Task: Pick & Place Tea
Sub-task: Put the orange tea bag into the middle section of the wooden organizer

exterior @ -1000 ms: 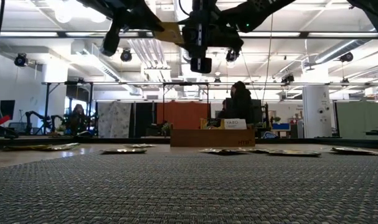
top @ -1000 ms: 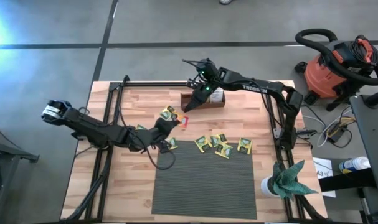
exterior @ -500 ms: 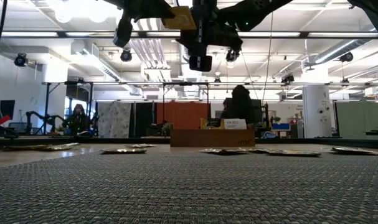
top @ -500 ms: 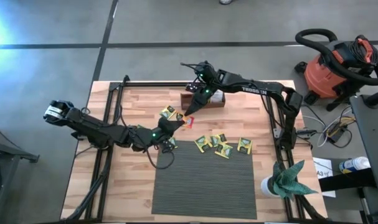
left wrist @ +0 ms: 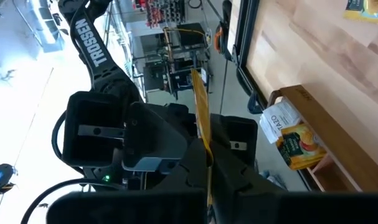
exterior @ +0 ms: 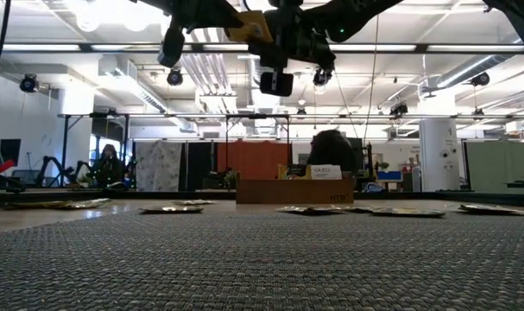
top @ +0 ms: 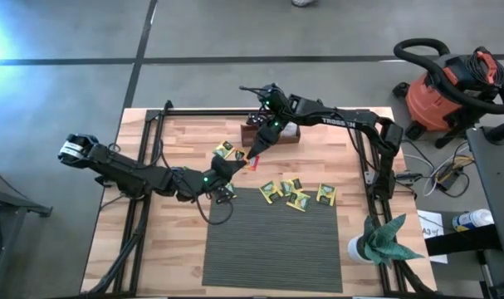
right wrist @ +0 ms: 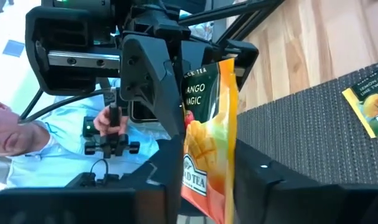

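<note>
Orange mango tea sachet (right wrist: 208, 134) upright, flat, pinched between the left gripper's fingers.

Right claw (top: 253, 154) closing onto orange sachet (top: 251, 159).

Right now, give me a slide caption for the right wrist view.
Handover in mid-air: orange mango tea sachet held by the left end effector, the right closing on it, green sachet on the dark mat.
</note>
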{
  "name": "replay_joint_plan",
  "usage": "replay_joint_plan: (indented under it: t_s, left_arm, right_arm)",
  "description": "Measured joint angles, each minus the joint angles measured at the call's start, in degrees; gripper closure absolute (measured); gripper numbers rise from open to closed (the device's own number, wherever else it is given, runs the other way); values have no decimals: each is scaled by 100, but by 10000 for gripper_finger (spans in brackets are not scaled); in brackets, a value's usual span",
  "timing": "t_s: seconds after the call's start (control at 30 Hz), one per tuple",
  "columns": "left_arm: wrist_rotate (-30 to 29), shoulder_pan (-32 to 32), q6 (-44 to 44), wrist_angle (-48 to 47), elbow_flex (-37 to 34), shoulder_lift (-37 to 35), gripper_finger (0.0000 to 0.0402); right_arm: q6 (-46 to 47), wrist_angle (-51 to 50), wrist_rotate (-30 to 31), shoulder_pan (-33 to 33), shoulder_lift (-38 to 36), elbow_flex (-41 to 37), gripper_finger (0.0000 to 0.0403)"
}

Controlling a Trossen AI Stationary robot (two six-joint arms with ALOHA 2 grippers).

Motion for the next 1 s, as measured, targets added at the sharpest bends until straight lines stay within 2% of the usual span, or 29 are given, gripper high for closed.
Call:
replay_joint_plan:
  t_s: [0.3,0.4,0.47,0.53,0.67,0.8,0.87,0.93,1.0]
  left_arm:
    - [98,2,-591,-76,-4,0,353]
    - [66,1,-1121,-291,-5,0,337]
    - [-167,0,-1605,-322,-11,0,327]
    - [-530,0,-2280,-319,-11,0,319]
    - [-1645,0,-3692,-323,-11,-38,313]
    - [-2619,-2,-5566,-614,-11,-145,312]
    - [-2992,0,-6845,-868,-9,-217,312]
    - [-3066,2,-8251,-1257,-9,-316,312]
    - [-2713,51,-9595,-1626,-11,-484,312]
  right_arm:
    - [-260,2,15,-4,0,0,382]
    - [-370,3,200,-10,0,0,390]
    - [-502,3,385,-28,-2,-2,391]
    - [-591,13,651,-41,-25,-2,392]
    - [-708,44,1118,-115,-46,-2,392]
    - [-769,41,1602,-205,-61,29,393]
    - [-779,133,1950,-225,-71,31,393]
    - [-779,316,2283,-242,-104,31,393]
    - [-782,482,2651,-251,-163,32,393]
